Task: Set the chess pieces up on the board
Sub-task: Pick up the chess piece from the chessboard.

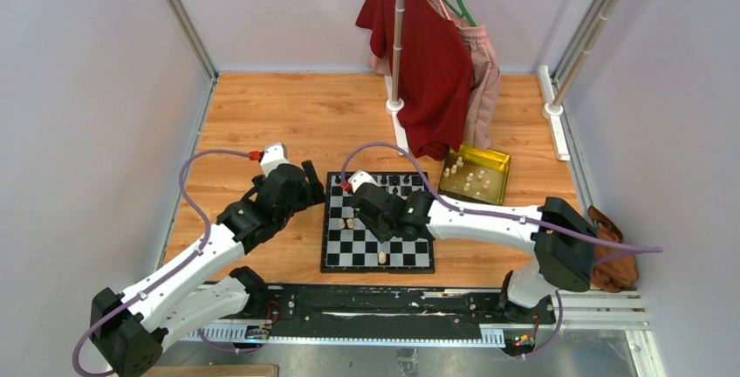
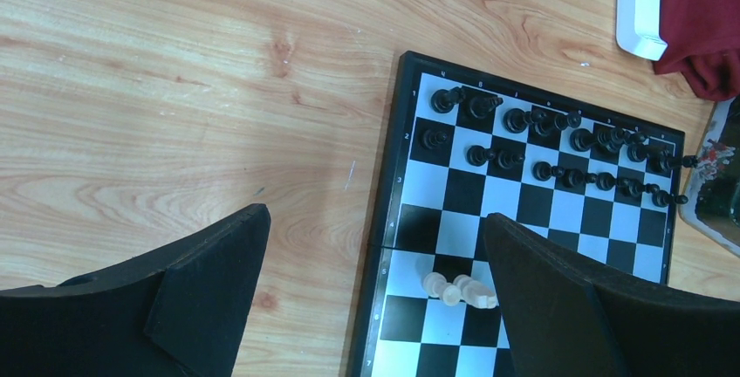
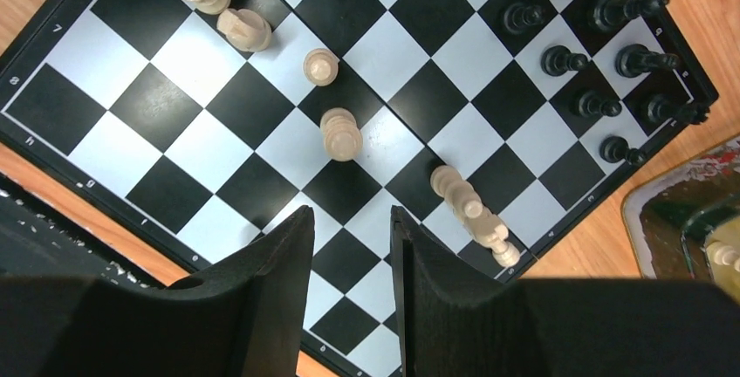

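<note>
The checkered board (image 1: 419, 255) lies in front of both arms. Black chessmen (image 2: 541, 146) fill its two far rows. Two cream chessmen (image 2: 454, 290) stand upright near the board's left edge. The right wrist view shows several cream chessmen (image 3: 340, 133) scattered over the middle squares, two of them standing near the board's edge. My left gripper (image 1: 312, 187) is wide open and empty, straddling the board's left edge (image 2: 375, 255). My right gripper (image 1: 365, 207) hovers above the board (image 3: 351, 220), its jaws a narrow gap apart with nothing between them.
A shiny yellow tin (image 1: 497, 187) with more cream pieces (image 1: 471, 178) sits by the board's far right corner. A clothes rack pole (image 1: 397, 45) with red and pink garments stands behind the board. A brown object (image 1: 611, 259) lies at the right table edge.
</note>
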Motion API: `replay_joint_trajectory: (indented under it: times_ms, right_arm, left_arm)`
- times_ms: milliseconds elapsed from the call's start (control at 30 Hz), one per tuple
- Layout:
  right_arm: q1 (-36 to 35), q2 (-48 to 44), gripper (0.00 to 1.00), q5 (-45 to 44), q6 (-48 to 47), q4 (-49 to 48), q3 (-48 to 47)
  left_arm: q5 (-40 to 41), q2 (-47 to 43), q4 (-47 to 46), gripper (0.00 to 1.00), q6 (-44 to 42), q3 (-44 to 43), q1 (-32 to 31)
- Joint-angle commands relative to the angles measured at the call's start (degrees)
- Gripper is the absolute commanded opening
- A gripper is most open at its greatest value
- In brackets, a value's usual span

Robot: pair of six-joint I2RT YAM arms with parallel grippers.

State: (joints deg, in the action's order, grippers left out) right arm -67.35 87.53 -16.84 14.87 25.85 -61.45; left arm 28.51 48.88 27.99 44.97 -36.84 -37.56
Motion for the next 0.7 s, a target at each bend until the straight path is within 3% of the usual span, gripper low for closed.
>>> replay_joint_trajectory:
  times_ms: [0,667]
  right_arm:
    - [1.29,2.55,0.42,2.41,-1.9,-1.65,-2.32]
    - [3.74,8.67,0.4,5.3,-2.87,-3.67,-4.74]
  left_arm:
    - [0.84,-0.71,-0.11,1.0,0.03,-0.1,0.55]
    - [-0.35,-1.0,-1.19,1.0,-1.02,1.29,2.16]
